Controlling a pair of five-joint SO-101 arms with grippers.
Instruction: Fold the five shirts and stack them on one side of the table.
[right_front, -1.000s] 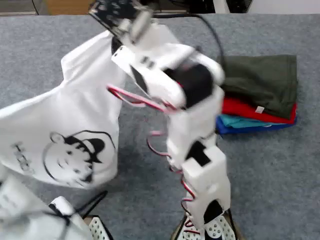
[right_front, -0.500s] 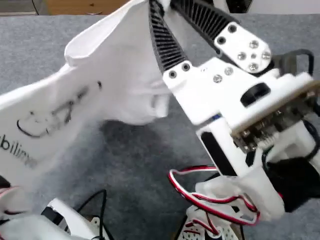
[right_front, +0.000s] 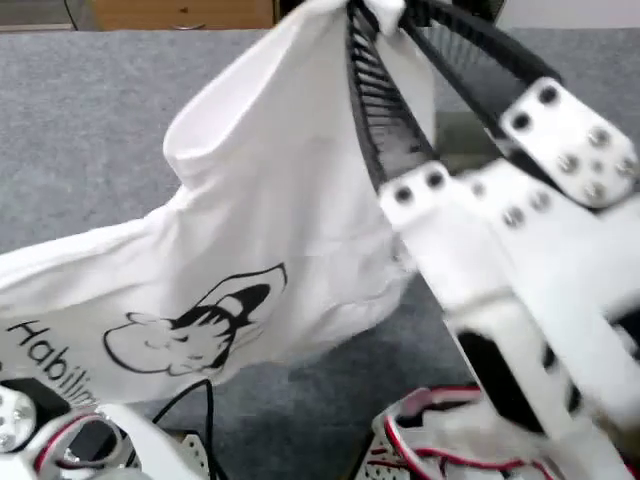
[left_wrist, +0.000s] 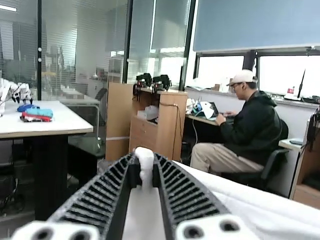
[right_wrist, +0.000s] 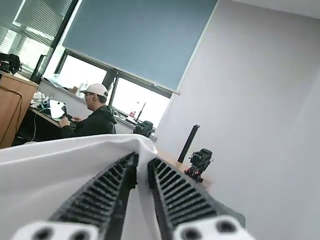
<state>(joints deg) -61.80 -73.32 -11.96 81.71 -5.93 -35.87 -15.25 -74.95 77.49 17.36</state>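
Holding the white shirt (right_front: 270, 230) up over the grey counter (right_front: 90, 120).
Pinching a small fold of its cloth between the fully closed jaws of the left end effector (left_wrist: 144, 162); clamping another edge tight in the right end effector (right_wrist: 142, 160), jaws pressed together on the fabric. Hanging slack from the raised grip, cartoon print (right_front: 195, 325) facing up, spread toward the counter's left side.

We are looking at a wooden cabinet (left_wrist: 157, 120) standing mid-frame in the left wrist view. A white surface (left_wrist: 55, 122) at the left edge is carrying a blue and red bundle (left_wrist: 36, 114). A blue blind (right_wrist: 135, 40) is hanging across the upper right wrist view, and a wooden strip (right_front: 180, 12) is running along the high view's top edge.
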